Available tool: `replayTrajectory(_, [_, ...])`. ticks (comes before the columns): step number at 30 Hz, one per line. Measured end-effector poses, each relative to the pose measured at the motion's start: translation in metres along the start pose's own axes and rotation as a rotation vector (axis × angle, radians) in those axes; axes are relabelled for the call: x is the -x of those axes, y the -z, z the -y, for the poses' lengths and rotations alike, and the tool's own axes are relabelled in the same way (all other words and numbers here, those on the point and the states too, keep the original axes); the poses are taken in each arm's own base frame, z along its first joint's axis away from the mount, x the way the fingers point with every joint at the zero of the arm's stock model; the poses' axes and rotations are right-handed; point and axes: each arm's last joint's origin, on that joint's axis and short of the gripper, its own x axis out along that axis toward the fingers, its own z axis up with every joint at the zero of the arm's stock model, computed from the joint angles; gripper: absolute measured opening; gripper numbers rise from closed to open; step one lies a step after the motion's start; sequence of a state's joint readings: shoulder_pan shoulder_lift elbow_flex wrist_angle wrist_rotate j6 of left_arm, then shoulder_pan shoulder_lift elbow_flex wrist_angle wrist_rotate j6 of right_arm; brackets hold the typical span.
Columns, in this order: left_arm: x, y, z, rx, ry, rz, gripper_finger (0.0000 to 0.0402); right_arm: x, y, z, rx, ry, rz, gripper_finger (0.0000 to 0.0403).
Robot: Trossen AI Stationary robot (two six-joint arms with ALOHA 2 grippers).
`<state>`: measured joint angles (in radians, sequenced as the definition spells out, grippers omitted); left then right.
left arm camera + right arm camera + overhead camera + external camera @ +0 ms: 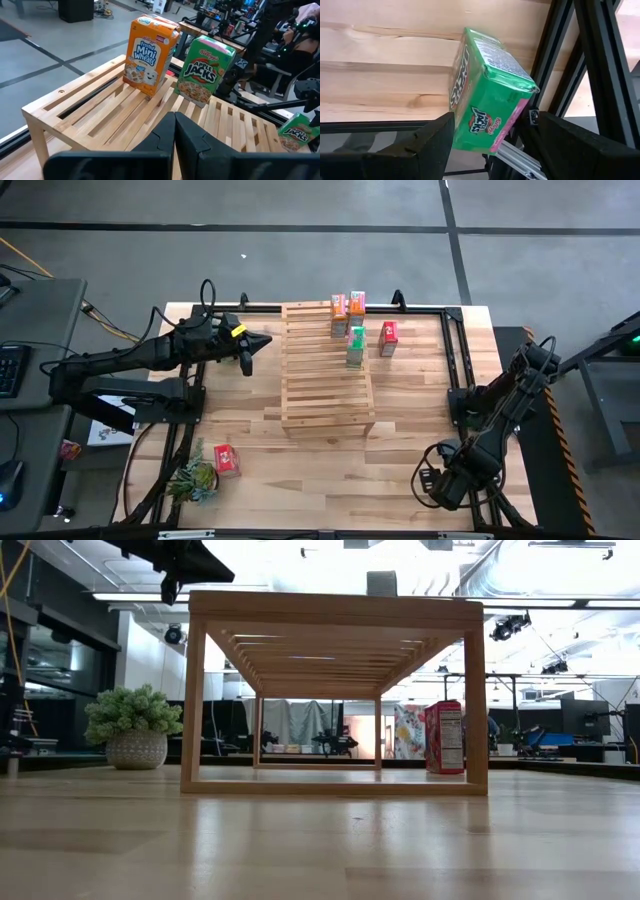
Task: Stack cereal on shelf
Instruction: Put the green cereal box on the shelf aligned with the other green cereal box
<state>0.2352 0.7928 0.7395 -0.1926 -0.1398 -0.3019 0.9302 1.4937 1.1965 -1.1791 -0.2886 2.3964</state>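
Observation:
The shelf (325,370), a light-wood slatted rack, stands mid-table. An orange cereal box (150,55) and a green one (205,70) stand upright on its far end; another green box (297,132) is at the table's near right corner. A red box (388,338) stands on the table right of the shelf, and another red box (227,460) lies near the front left. My left gripper (262,340) hovers shut and empty left of the shelf's far end. My right gripper (495,122) points down at the near right corner, its fingers open on either side of that tilted green box (487,95). My right gripper comes at the green box from above, one finger (437,140) close against one narrow side (456,107) and the other finger standing apart from the opposite side. I cannot tell whether the near finger touches the box.
A potted plant (195,480) lies at the near left corner by the red box. Black frame rails (565,75) run right beside the green box at the table's right edge. Bare wood lies between the shelf and the near edge.

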Motion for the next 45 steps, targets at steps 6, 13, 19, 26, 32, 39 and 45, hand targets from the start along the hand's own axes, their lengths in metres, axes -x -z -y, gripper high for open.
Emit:
replayTrajectory(6, [0.000, 0.000, 0.000, 0.000, -0.001, -0.002, 0.0001, -0.005, 0.000, -0.002, -0.006, 0.025, 0.019, 0.0281])
replayTrajectory(13, [0.000, 0.000, 0.000, 0.001, 0.001, 0.004, 0.0001, -0.020, 0.005, -0.013, -0.015, 0.038, 0.028, 0.0281])
replayTrajectory(19, [0.000, 0.000, 0.000, 0.001, 0.001, 0.003, 0.0001, -0.032, 0.007, -0.019, -0.016, 0.061, 0.051, 0.0281])
replayTrajectory(26, [0.000, 0.000, 0.000, 0.001, 0.001, 0.003, 0.0001, -0.039, 0.006, -0.022, -0.018, 0.082, 0.087, 0.0265])
replayTrajectory(32, [0.000, 0.000, 0.000, 0.001, 0.001, 0.003, 0.0001, -0.039, 0.006, -0.021, -0.022, 0.089, 0.097, 0.0218])
replayTrajectory(39, [0.000, 0.000, 0.000, 0.001, 0.001, 0.002, 0.0001, -0.037, 0.005, -0.021, 0.009, 0.054, 0.123, 0.0158])
replayTrajectory(45, [0.000, -0.001, 0.000, 0.007, 0.002, 0.008, 0.0001, -0.001, 0.013, -0.019, 0.185, -0.105, 0.143, 0.0134])
